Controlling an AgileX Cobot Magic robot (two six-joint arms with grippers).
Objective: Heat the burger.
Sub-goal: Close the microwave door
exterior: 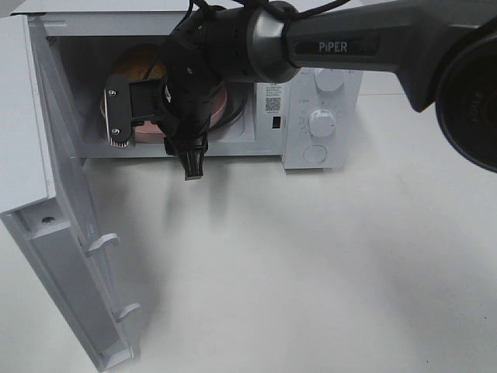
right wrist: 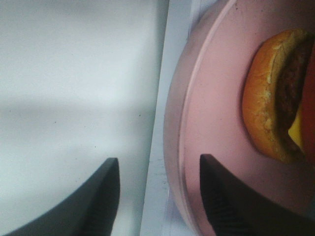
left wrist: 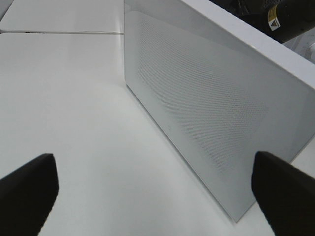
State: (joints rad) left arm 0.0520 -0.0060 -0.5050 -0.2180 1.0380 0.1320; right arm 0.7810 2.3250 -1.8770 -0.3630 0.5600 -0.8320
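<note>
The burger (exterior: 140,64) lies on a round pink plate (exterior: 226,104) inside the open microwave (exterior: 321,116), mostly hidden by my right arm. In the right wrist view the burger (right wrist: 268,98) shows its golden bun, dark patty and yellow cheese on the plate (right wrist: 211,98). My right gripper (exterior: 154,136) is at the microwave's opening. It (right wrist: 158,160) is open, with one finger over the plate and the other outside the rim, not touching it. My left gripper (left wrist: 152,191) is open and empty, facing the outer side of the microwave door (left wrist: 206,108). It is out of the exterior view.
The microwave door (exterior: 70,256) stands swung wide open at the left. The dials are on the panel at the right of the oven. The white table (exterior: 311,272) lies in front.
</note>
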